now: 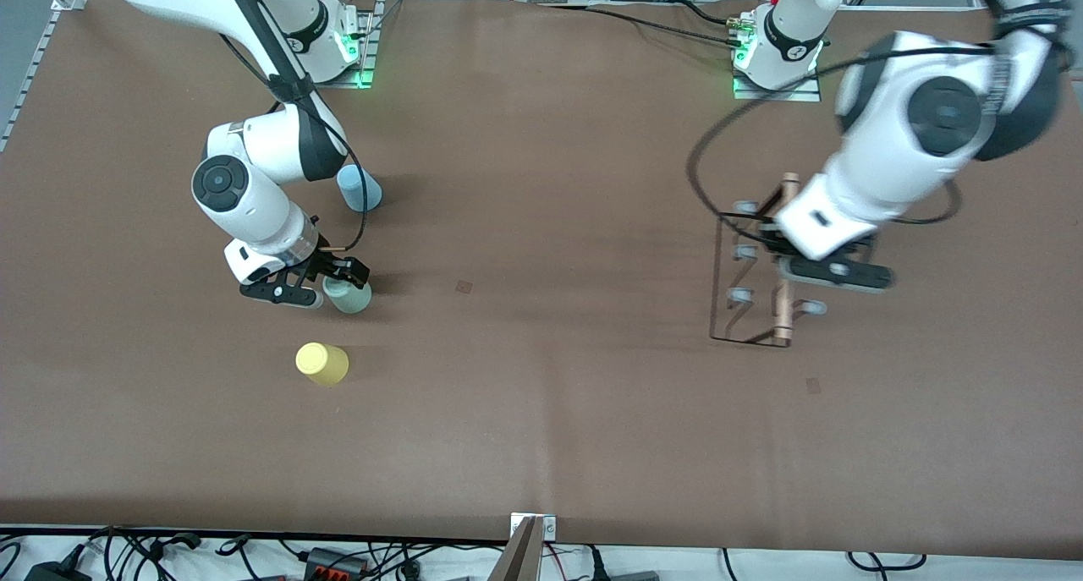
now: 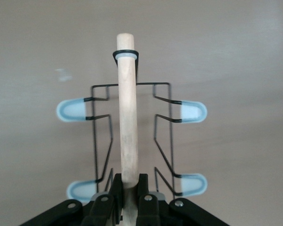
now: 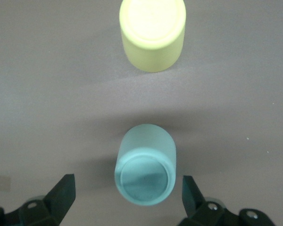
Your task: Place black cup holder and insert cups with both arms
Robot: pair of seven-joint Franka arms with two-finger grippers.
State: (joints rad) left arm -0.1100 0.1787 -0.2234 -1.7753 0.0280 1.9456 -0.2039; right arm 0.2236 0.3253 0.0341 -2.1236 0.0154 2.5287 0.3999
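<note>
Right gripper (image 1: 326, 278) sits low over the table (image 1: 541, 412) at the right arm's end, jaws spread wide and holding nothing. Its two fingers (image 3: 61, 193) flank the mint green cup (image 1: 348, 295) with a gap on each side; no contact is visible. This cup stands upside down, closed bottom upward, long axis vertical. From this gripper, the yellow cup (image 1: 321, 364) lies nearer the front camera, well apart and also inverted. The light blue cup (image 1: 360, 187) stands farther from the front camera, partly covered by the right arm (image 1: 271, 154). Bare table surrounds all three cups, and the widest open stretch runs from this gripper toward the left arm's end.

Left gripper (image 1: 833, 270) is at the left arm's end, jaws closed on the wooden rod handle (image 2: 127, 113) of the black cup holder (image 1: 753, 268). The grip sits partway along the rod. The rod's long axis runs toward and away from the front camera. Prongs with pale grey-blue tips (image 2: 192, 110) stick out sideways on both sides of the rod. The holder is well clear of every table edge.
</note>
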